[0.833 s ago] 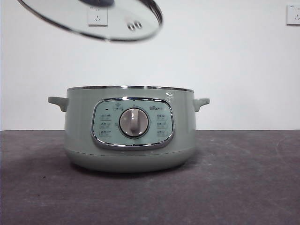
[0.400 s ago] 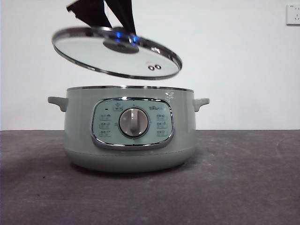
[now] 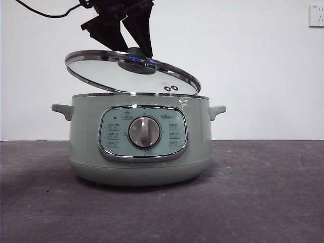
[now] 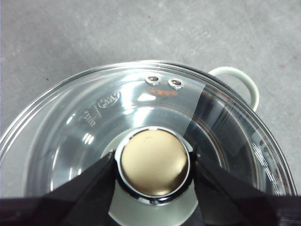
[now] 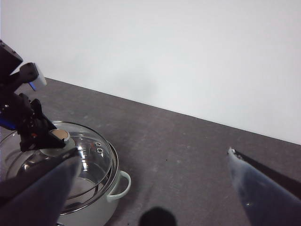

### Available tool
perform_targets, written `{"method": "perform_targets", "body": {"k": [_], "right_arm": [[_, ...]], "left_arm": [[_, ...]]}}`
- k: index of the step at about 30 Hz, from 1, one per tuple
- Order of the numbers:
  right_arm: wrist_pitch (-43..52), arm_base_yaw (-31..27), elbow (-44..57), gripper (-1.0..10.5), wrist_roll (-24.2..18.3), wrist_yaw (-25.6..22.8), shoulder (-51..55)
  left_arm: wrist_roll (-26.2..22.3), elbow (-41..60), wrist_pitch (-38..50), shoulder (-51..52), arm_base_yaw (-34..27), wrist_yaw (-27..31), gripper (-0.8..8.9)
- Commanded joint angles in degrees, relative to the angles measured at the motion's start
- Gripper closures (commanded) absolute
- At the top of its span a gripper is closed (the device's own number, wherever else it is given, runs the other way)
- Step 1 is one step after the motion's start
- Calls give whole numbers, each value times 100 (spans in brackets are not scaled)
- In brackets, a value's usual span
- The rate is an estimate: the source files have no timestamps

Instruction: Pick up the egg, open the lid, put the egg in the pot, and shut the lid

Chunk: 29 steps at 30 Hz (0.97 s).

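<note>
The sage-green pot (image 3: 86,147) stands mid-table with its dial panel facing the front view. My left gripper (image 3: 134,50) comes down from above and is shut on the lid's knob (image 4: 154,162). The glass lid (image 3: 101,71) hangs tilted just over the pot's rim, its vent-hole side lowest and close to the rim. Past the lid's rim one pot handle (image 4: 240,82) shows. My right gripper (image 5: 153,153) is open and empty, high and off to the side, looking down on the lid (image 5: 89,150) and pot (image 5: 94,209). The egg does not show.
The dark grey table (image 3: 263,192) runs to a white wall. A wall socket (image 3: 316,15) sits at the upper right. A black cable (image 3: 45,12) trails from the left arm at the top left.
The lid has come down and over to the right, from high at the upper left to just above the pot's rim. The left gripper has come into the front view with it.
</note>
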State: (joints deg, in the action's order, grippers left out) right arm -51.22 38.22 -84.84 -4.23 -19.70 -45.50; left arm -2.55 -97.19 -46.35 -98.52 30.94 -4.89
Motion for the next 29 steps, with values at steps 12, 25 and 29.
{"method": "perform_targets", "body": {"k": [12, 25, 29], "right_arm": [[11, 4, 22, 351, 74, -13, 13], [-72, 4, 22, 351, 74, 9, 13], [-79, 4, 22, 351, 74, 17, 13]], "left_arm": [[188, -79, 435, -214, 87, -190, 822], [251, -68, 140, -299, 87, -109, 822], [254, -66, 83, -299, 87, -111, 822]]}}
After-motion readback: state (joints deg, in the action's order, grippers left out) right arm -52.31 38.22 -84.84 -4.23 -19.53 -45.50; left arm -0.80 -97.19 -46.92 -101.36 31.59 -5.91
